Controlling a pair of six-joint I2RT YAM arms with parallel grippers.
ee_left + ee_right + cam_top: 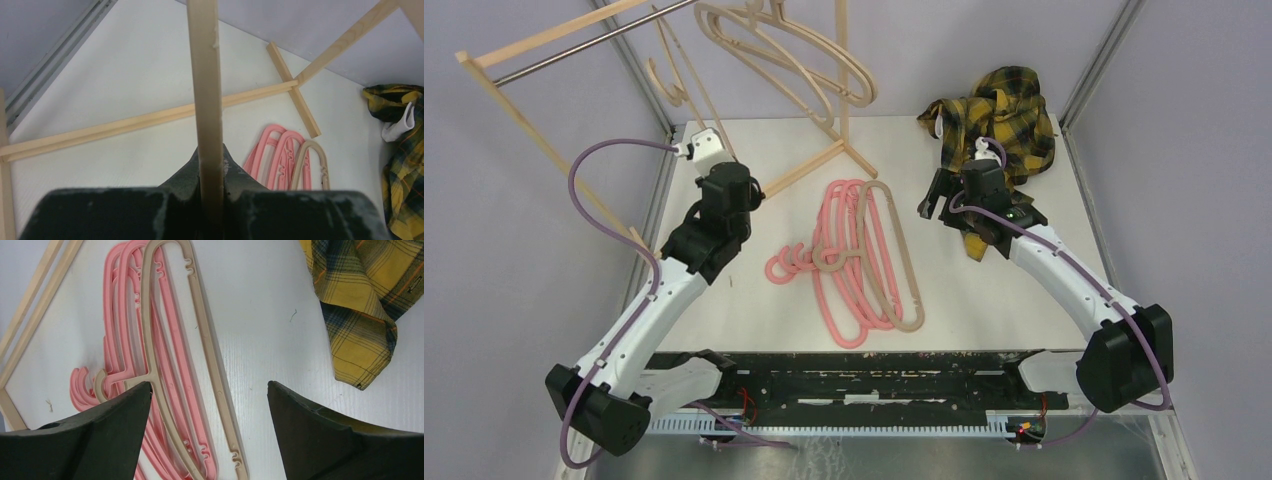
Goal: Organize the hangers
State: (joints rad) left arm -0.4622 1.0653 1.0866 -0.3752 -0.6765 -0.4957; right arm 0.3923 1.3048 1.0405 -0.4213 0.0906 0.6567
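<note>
Left pincer (210, 167): clamped on beige hanger. Right pincer (209, 386): spread apart above pink and beige plastic hangers (165, 340) nested on white desk (260, 315). Risk judged: several tangled hangers lifted together; rack tipped if bumped.

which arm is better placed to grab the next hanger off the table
Right. The right fingers are open and close to the hangers lying on the table; the left fingers are shut on a beige hanger, so that arm looks occupied.
</note>
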